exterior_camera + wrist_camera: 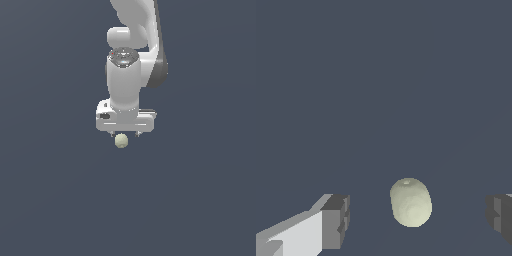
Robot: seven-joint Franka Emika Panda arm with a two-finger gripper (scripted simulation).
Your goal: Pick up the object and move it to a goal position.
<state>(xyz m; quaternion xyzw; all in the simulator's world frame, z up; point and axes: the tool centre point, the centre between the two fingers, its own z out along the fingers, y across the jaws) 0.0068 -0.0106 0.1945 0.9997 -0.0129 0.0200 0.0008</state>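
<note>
Even, moderately dim simulator light falls from above, brightening the tops of the glossy white robot arm (131, 75) and the small matte pale yellowish-green ball (411, 202), casting no clear shadows on the flat slate-blue background (50, 175), with low-resolution, jagged edges throughout.

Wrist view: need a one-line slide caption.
Open gripper straddling a small pale yellowish-green ball, with a clear gap between the ball and each dark fingertip.
</note>
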